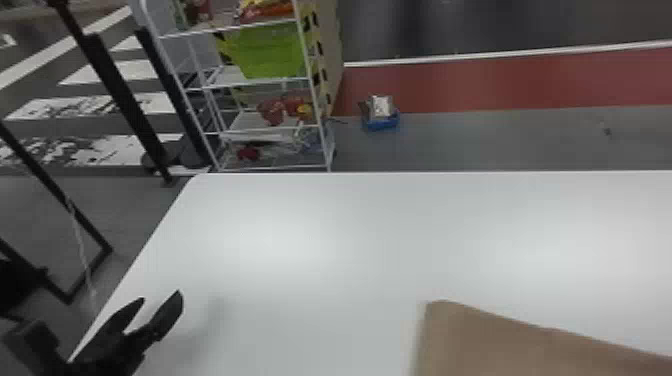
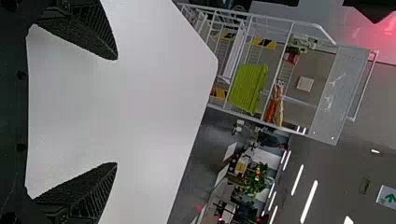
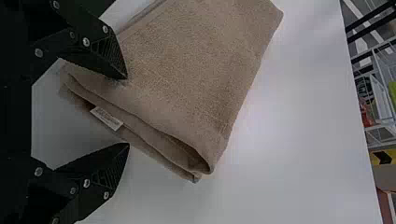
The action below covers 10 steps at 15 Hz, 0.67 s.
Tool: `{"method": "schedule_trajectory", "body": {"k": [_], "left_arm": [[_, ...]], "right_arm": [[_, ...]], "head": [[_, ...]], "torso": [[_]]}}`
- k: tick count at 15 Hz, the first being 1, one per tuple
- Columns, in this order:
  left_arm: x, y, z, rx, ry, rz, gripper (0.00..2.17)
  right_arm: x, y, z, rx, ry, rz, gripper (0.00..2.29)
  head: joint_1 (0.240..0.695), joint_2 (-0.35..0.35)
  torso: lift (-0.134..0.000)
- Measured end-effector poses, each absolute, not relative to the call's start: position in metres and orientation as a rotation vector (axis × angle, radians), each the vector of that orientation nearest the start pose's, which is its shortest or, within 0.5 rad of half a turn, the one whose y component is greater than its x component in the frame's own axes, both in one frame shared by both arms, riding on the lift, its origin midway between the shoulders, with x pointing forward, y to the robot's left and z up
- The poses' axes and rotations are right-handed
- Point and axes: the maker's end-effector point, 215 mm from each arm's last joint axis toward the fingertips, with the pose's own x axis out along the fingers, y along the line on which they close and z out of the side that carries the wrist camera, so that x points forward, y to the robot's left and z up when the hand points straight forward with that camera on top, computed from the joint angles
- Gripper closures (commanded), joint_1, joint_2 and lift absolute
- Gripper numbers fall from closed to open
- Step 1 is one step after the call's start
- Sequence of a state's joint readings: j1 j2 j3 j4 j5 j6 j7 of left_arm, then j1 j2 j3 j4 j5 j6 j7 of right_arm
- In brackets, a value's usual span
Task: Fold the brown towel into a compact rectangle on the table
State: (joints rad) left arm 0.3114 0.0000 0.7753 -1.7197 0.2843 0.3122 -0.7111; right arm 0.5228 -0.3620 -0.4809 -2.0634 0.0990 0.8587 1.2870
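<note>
The brown towel [image 3: 187, 70] lies folded in layers on the surface [image 1: 325, 250] to my right, its layered edge slanting across the gap between the spread, empty fingers of my right end effector [image 3: 128, 111]. My left end effector [image 2: 116, 111], also spread and empty, is well apart, so I judge the right better placed to pinch that edge.

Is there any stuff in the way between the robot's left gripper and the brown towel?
Nothing that I can see. The left gripper is over by the left edge of the white table, the brown towel lies farther right, and just tabletop shows between them.
</note>
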Motion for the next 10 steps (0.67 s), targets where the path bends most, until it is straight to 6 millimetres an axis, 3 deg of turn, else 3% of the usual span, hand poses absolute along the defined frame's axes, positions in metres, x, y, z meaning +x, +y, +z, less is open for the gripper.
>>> {"method": "schedule_trajectory", "body": {"k": [2,5,10], "left_arm": [[0.376,0.496,-0.438,-0.311,0.239,0.051,0.08],[0.373,0.501,-0.438,-0.312,0.238,0.062,0.08],[0.371,0.503,-0.441,-0.315,0.241,0.066,0.08]], "right_arm": [[0.284,-0.351,-0.459,0.066,0.924,0.702,0.7],[0.288,-0.347,-0.46,0.045,0.929,0.713,1.42],[0.301,-0.341,-0.447,0.073,0.868,0.73,1.42]], "head": [[0.695,0.252],[0.695,0.264],[0.695,0.276]], "torso": [[-0.123],[-0.123],[-0.123]]}}
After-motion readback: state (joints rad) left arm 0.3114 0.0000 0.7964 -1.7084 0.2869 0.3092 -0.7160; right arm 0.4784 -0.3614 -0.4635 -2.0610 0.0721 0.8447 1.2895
